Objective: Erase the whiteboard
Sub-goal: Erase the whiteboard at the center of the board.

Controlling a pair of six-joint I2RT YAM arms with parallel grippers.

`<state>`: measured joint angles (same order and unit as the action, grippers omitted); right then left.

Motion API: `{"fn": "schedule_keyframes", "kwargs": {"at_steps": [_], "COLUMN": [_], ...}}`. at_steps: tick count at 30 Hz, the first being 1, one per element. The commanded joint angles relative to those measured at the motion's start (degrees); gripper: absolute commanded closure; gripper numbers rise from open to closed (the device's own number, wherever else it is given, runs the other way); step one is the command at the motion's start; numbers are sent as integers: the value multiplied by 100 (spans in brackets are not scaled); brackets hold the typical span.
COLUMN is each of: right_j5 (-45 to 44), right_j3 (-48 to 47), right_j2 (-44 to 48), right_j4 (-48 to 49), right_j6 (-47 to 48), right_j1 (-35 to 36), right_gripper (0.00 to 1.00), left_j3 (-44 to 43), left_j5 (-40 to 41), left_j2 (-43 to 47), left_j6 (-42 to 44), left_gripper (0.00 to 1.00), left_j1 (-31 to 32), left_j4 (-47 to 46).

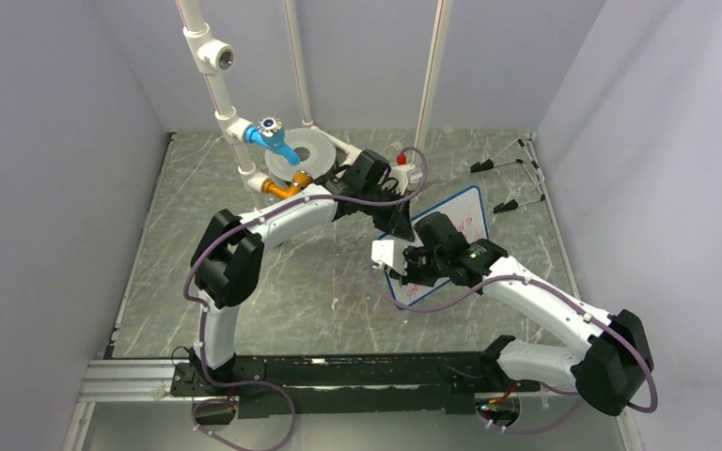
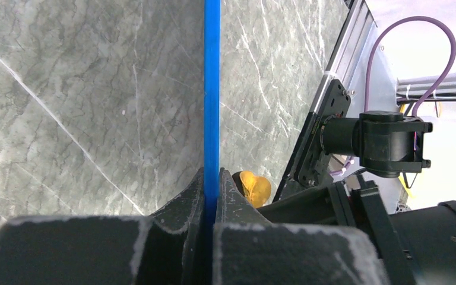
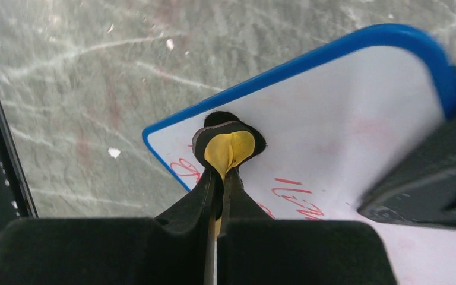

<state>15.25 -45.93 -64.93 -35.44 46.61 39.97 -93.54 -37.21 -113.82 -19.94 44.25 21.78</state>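
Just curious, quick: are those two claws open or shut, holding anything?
Left gripper: shut on the flat blue-rimmed white whiteboard.
Right gripper: shut on a small yellow pad with black edging.

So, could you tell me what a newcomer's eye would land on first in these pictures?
The blue-rimmed whiteboard, right of centre above the table, stands out, its edge clamped in the left pincer. The right pincer is shut on a small yellow pad with a black edge, placed over the board's face beside red handwriting. At the back, white pipework carries a bright blue tap.
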Motion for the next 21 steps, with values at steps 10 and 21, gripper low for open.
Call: {"fn": "schedule_keyframes", "kwargs": {"at_steps": [10,21], "right_j5": [-163,1052], "right_j3": [154,136], "right_j2": [341,103], "right_j4": [904,21], "right_j6": [-362,271], "right_j1": [-1570,-703], "right_gripper": [100,100], "left_j3": [262,398], "left_j5": [-380,-438], "left_j2": [545,598], "left_j6": [-76,-167], "left_gripper": [100,100], "left_j1": [137,135], "left_j4": [-453,-677]}}
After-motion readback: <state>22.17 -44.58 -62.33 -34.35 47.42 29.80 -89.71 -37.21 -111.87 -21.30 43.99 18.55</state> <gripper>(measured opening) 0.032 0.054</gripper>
